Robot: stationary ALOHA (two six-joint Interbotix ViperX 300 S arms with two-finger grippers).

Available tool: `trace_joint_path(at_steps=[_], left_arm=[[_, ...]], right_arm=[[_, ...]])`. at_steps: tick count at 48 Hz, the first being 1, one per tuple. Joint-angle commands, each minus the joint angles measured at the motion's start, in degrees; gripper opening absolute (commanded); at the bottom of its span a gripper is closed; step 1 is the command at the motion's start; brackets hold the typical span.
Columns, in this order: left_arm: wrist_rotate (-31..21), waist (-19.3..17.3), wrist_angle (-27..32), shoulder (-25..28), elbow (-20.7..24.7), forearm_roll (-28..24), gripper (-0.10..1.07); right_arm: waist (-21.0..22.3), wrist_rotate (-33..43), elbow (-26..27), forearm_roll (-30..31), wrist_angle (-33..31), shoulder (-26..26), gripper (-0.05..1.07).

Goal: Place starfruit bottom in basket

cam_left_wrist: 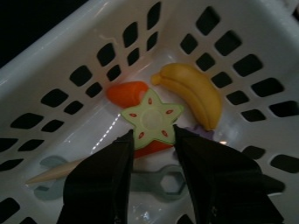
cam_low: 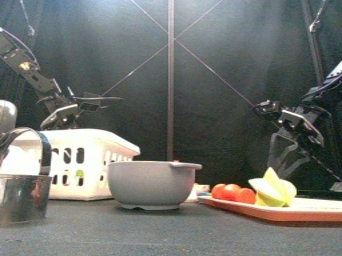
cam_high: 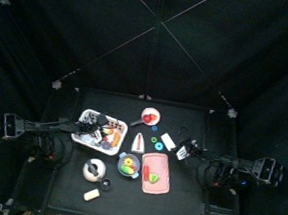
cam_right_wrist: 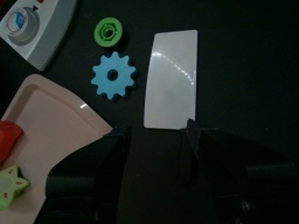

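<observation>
Your left gripper (cam_left_wrist: 152, 171) hangs over the basket (cam_left_wrist: 251, 52), fingers apart and empty, the starfruit (cam_left_wrist: 155, 120) lying inside beside a banana (cam_left_wrist: 195, 94); your right gripper (cam_right_wrist: 152, 144) rests with fingers apart.

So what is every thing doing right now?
starfruit piece: lying in the basket, star face up
basket: holds starfruit, banana
banana: lying beside the starfruit
left gripper: open, empty, above the basket
right gripper: open, empty
pink tray: flat on the table
</observation>
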State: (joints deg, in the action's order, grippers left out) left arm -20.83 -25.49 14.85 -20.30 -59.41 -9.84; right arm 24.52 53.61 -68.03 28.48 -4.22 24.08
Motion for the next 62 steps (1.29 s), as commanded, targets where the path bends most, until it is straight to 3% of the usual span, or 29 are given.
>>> trace_joint_path(at_steps=[1,22,41,62], left_arm=[[-0.09,-0.79,-0.44,1.05,0.79,-0.09,0.69],[0.0,-1.32,-1.05,3.43,0.62,0.0,0.73],[0.0,-1.23,-1.05,3.34,1.14,0.53,0.96],[0.0,0.97,-1.93,-5.54,1.67,0.35,0.97]], right_arm=[[0.0,-0.09,1.23,0.09,0.44,0.18,0.88],[0.0,-0.09,1.58,0.09,0.44,-0.44,0.88],[0.0,-0.09,1.67,0.09,0.44,-0.7,0.88],[0.0,-0.09,1.76,0.09,0.44,-1.14,0.88]])
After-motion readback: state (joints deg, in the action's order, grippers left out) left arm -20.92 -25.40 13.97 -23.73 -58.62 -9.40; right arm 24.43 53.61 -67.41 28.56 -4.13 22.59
